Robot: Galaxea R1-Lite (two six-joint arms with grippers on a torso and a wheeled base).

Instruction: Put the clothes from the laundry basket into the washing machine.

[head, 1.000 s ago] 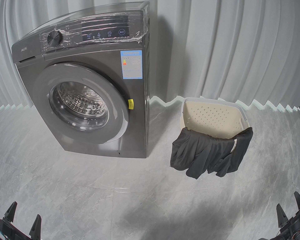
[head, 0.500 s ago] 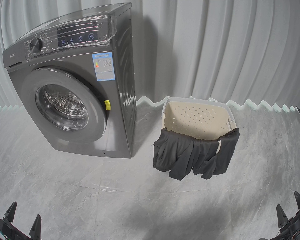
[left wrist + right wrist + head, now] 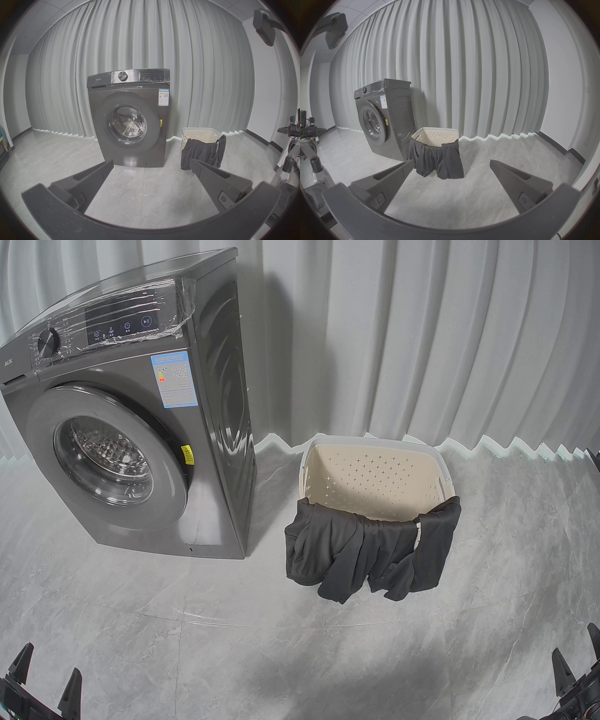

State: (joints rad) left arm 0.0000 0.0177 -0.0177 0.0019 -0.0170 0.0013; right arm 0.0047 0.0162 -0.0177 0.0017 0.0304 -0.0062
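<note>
1. Down low at the robot's left side, the left gripper has its two dark fingers spread wide with nothing between them; bare floor shows through the gap.
2. The right gripper sits low at the robot's right side, its fingers likewise wide apart and holding nothing.
3. Both grippers are over the grey marble-patterned floor, well apart from the task's things.
4. Farther ahead, slightly to the right, the laundry basket stands upright on the floor: white rim, cream perforated inner walls.
5. Dark grey clothes are draped over the basket's near rim. Most of the cloth hangs down the outer front wall, its lowest folds reaching the floor or nearly so. A small white strip shows against the cloth near its right end.
6. Just beside the basket, on the robot's left, stands the washing machine, a dark grey front-loader.
7. Its round door is closed, and the metal drum is visible through the glass.
8. Clear plastic film wraps the control panel, a printed label is stuck to the upper front, and a small yellow tag sits at the door's edge.
9. A pale pleated curtain hangs behind both, down to the floor.
</note>
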